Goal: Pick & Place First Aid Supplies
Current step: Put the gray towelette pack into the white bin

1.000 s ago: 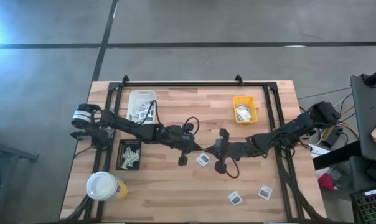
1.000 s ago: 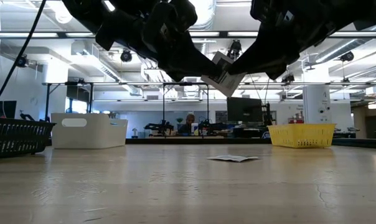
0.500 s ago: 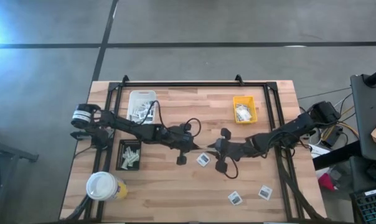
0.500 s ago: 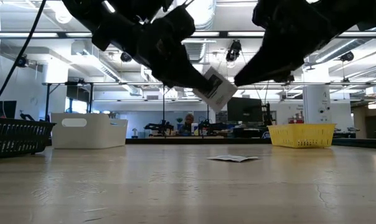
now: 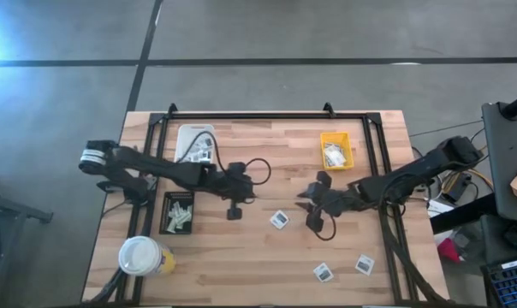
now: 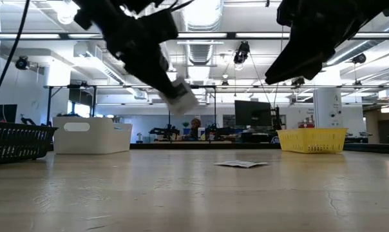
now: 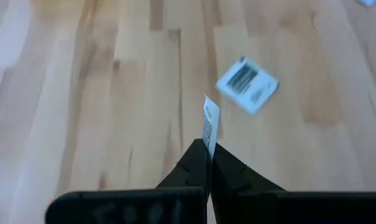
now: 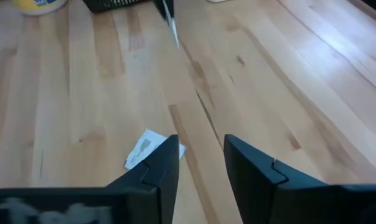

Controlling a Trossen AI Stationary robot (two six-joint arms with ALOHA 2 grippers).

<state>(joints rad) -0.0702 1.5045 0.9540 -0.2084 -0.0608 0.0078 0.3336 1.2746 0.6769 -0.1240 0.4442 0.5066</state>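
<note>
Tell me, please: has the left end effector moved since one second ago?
Yes. In the high view the left end effector, shut on a packet, has drawn back from the table's middle toward the black tray.

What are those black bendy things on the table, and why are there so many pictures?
They are two robot arms, each ending in a two-finger pincher. Four cameras took these pictures at one moment: one looks down from above, one sits at table height, and one rides on each arm's wrist.

The left gripper is shut on a small white packet, lifted above the wooden table. The right gripper is open and holds nothing.

On the table lie three more packets, plus a white tray, a yellow tray and a black tray, each with supplies inside. A big cup stands near one corner.
</note>
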